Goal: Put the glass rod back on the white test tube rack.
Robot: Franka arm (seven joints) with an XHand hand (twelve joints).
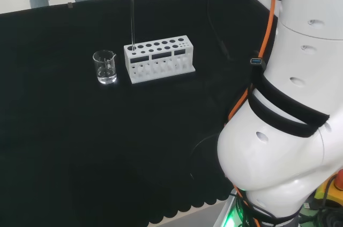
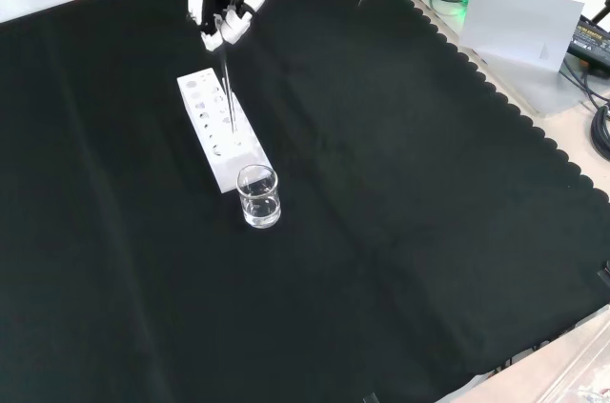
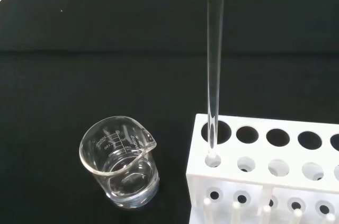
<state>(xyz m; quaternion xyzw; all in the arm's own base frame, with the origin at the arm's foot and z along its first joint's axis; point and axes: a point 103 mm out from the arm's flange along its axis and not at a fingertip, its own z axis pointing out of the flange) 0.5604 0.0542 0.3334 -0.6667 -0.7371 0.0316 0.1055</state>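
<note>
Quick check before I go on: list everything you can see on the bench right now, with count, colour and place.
glass rod: one, clear, upright, lower end in the corner hole of the rack nearest the beaker.
test tube rack: one, white, mid-cloth.
beaker: one, clear glass, just left of the rack in the head view.
cloth: one, black, covering the bench.
robot hand: one, black and white, above the rack, holding the rod's top.
arm links: white, head view's right.

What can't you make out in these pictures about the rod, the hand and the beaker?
- How deep the glass rod sits in the rack: its tip blurs into the corner hole in the wrist view.
- The hand grip: too small in the front view, cut off at the head view's top.
- Beaker contents: clear glass, cannot tell.
</note>
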